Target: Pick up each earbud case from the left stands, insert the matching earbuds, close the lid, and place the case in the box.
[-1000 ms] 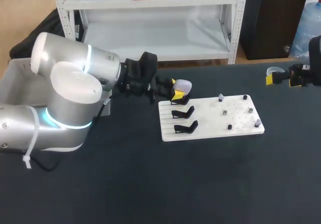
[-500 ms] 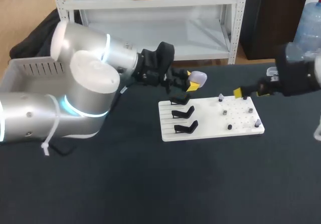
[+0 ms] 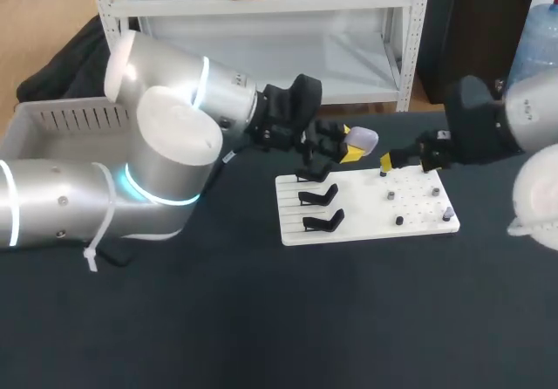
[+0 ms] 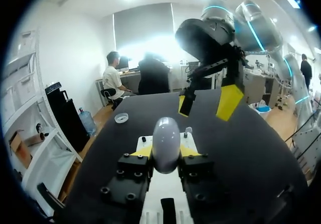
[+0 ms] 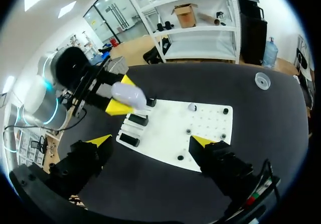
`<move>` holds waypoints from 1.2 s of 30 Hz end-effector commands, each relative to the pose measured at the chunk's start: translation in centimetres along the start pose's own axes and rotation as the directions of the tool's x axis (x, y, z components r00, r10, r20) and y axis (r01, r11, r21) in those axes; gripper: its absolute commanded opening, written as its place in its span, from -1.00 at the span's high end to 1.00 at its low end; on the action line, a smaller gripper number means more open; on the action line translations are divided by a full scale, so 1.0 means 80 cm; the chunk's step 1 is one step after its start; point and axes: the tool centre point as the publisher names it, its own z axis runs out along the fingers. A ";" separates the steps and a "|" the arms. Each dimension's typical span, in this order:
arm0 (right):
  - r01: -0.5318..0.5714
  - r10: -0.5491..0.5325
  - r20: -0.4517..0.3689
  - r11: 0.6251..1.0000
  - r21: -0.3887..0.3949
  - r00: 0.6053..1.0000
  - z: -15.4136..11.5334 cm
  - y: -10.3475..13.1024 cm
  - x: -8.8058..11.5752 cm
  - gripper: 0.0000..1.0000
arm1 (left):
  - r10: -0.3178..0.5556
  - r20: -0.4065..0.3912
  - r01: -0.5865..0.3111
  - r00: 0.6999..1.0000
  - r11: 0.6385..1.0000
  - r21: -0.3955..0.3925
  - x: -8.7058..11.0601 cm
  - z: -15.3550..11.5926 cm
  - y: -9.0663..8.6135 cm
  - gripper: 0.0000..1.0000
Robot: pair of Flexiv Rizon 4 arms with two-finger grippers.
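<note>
My left gripper (image 3: 356,148) is shut on a pale lavender earbud case (image 3: 364,136), held in the air above the back edge of the white board (image 3: 349,223). In the left wrist view the case (image 4: 166,143) sits between the yellow tips. Three black stands (image 3: 318,197) on the board's left side are bare. Several small earbuds (image 3: 391,194) stand on the board's right half. My right gripper (image 3: 403,160) is open just right of the case, over the board's back. From the right wrist view its own gripper (image 5: 153,141) spreads wide above the board (image 5: 200,153), with the case (image 5: 128,94) ahead.
A grey box (image 3: 52,123) stands at the table's left edge behind my left arm. A small clear dish (image 5: 261,81) lies on the dark tabletop beyond the board's far right corner.
My left gripper has lifted the case off the rear stand and carried it up and to the right. The right arm has swung in from the right edge towards the case.
</note>
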 end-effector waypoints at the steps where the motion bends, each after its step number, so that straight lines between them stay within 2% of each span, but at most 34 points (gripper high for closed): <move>1: -0.015 0.015 -0.003 1.000 0.023 1.000 0.014 0.007 -0.008 -1.00 | -0.001 0.015 0.002 1.000 0.999 -0.040 0.000 0.002 -0.015 1.00; 16: -0.035 0.035 0.010 0.999 0.024 0.999 0.014 -0.001 -0.014 -1.00 | 0.030 0.022 -0.030 0.999 0.999 -0.026 -0.009 0.002 -0.029 1.00; 33: -0.022 0.022 0.024 0.999 0.038 0.999 0.001 -0.001 -0.018 -1.00 | 0.021 0.025 -0.021 0.999 1.000 0.002 0.000 0.008 -0.042 1.00; 36: -0.010 0.008 0.045 0.999 0.047 0.999 -0.007 -0.008 -0.016 -1.00 | -0.009 0.057 0.008 0.998 1.000 0.008 0.007 0.002 -0.042 1.00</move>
